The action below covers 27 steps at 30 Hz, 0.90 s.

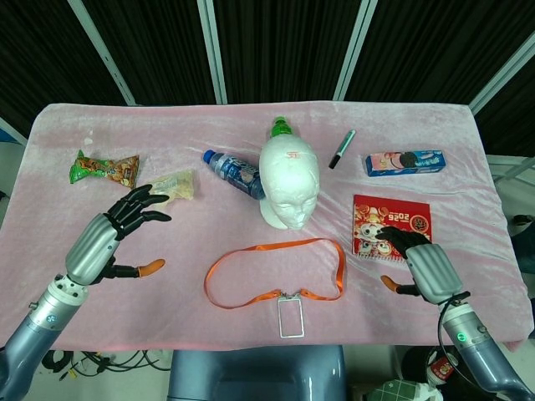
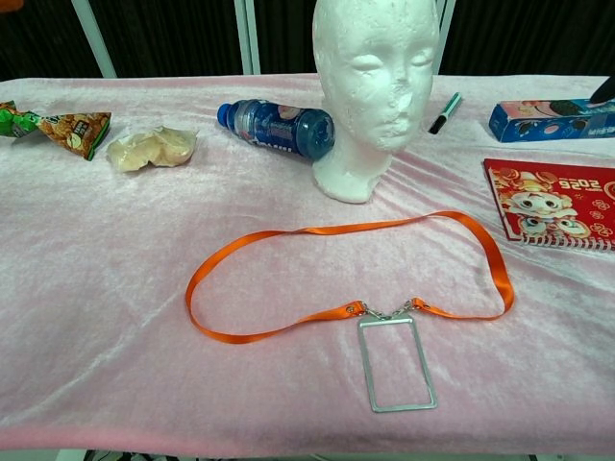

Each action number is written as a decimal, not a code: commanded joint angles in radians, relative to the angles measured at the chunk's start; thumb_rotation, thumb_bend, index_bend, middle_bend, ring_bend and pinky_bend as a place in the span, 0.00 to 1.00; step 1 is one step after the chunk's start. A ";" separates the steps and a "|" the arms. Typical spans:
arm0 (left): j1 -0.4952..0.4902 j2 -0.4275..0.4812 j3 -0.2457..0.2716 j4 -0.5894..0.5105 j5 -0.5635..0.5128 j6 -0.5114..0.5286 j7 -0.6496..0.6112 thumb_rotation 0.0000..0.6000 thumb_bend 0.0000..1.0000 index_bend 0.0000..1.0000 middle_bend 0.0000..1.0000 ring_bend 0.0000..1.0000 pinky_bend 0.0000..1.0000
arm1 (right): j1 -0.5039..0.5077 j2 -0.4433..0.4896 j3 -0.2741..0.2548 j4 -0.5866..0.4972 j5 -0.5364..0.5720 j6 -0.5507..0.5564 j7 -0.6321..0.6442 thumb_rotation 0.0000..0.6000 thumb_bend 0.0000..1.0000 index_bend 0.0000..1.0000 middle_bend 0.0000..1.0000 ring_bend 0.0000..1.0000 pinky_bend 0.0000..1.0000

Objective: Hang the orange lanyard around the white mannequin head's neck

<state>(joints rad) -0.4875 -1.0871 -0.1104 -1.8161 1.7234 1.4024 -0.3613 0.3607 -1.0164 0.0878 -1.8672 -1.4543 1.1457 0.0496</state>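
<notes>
Pink cloth-covered table (image 1: 100, 125); white mannequin head (image 1: 288, 180) upright at centre, orange lanyard (image 1: 276, 271) flat below it, untouched. Left hand (image 1: 113, 234) lower left and right hand (image 1: 414, 263) lower right hover, fingers spread, holding nothing. Step: pre-grasp. Red notebook (image 1: 393, 225) reads "2026".

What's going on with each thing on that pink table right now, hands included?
orange lanyard: flat on the cloth, looped, unheld
mannequin head: upright, neck bare
blue bottle: lying on its side, capped
marker: lying down, capped
left hand: open, holding nothing
right hand: open, holding nothing
</notes>
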 commanded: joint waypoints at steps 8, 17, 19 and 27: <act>0.082 0.063 0.035 -0.034 -0.089 0.008 0.196 1.00 0.19 0.27 0.14 0.00 0.13 | 0.061 -0.047 0.044 -0.051 0.193 -0.097 -0.112 1.00 0.16 0.25 0.20 0.23 0.22; 0.204 0.080 0.077 -0.030 -0.098 0.131 0.342 1.00 0.19 0.29 0.13 0.00 0.12 | 0.239 -0.188 0.107 -0.013 0.503 -0.219 -0.323 1.00 0.16 0.26 0.20 0.23 0.22; 0.217 0.069 0.079 -0.013 -0.094 0.149 0.349 1.00 0.19 0.29 0.13 0.00 0.12 | 0.270 -0.235 0.117 0.007 0.551 -0.208 -0.367 1.00 0.16 0.27 0.20 0.23 0.22; 0.229 0.042 0.072 0.059 -0.115 0.146 0.323 1.00 0.19 0.29 0.13 0.00 0.12 | 0.411 -0.430 0.161 0.117 0.765 -0.152 -0.545 1.00 0.16 0.31 0.20 0.23 0.22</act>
<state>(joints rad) -0.2595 -1.0400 -0.0372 -1.7693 1.6137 1.5540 -0.0311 0.7282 -1.3956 0.2277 -1.7902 -0.7391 0.9720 -0.4488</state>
